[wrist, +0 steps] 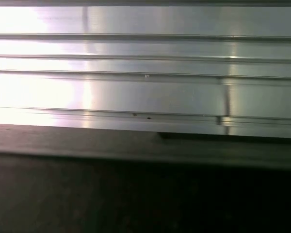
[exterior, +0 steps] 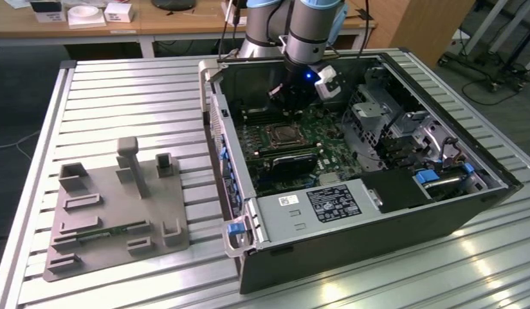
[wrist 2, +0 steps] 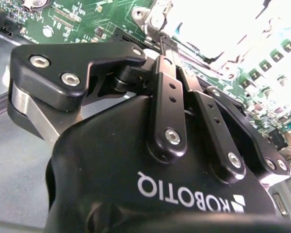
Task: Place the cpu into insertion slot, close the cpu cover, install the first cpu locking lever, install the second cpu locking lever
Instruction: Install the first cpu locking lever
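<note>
The claw (exterior: 291, 102) hangs low inside the open computer case (exterior: 351, 212), just above the green motherboard (exterior: 321, 138). In the second wrist view the claw (wrist 2: 166, 46) has its black fingers (wrist 2: 170, 104) drawn close together, and whether the tips meet or anything thin sits pinched between them I cannot tell, as bright glare washes out the tips. They point at a shiny metal part, possibly the socket's frame.

Around it, in the exterior view: the case's dark walls rise on all sides, a metal drive cage (exterior: 381, 112) stands toward the exterior view's right of the claw, and a grey power supply box (exterior: 312, 206) fills the near end. Outside the case, a grey fixture plate (exterior: 115, 215) with upright pegs lies on the ribbed aluminium table (exterior: 128, 96).

The insertion slot (exterior: 283, 136) sits on the motherboard just below and in front of the claw in the exterior view, close but apart from it, its silvery rim framing a dark centre. Long memory slots (exterior: 287, 154) run just beside it on the nearer side. The first wrist view catches the table (wrist: 145, 63) beyond a dark edge.
</note>
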You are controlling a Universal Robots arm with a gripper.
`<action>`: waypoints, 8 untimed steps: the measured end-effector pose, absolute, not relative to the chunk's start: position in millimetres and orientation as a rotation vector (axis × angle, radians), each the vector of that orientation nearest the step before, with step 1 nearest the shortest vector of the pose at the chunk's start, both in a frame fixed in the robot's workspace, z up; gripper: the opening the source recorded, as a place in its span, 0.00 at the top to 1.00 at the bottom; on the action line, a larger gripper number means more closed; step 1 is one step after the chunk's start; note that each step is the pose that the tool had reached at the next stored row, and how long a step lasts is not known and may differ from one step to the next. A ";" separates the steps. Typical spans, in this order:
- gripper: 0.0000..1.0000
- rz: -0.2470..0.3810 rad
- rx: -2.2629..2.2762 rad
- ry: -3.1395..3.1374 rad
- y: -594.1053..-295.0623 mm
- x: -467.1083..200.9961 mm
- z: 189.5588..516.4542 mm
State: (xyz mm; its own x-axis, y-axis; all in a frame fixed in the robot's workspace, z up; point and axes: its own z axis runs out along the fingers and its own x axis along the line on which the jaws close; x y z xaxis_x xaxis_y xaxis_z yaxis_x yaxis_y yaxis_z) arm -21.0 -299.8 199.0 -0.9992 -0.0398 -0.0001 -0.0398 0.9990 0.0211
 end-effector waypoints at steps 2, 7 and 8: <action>0.90 -0.033 0.063 -3.141 -299.7 -21.0 199.3; 0.90 -0.033 0.063 -3.141 -299.7 -21.0 201.4; 0.90 -0.034 0.063 -3.141 -299.6 -21.0 201.4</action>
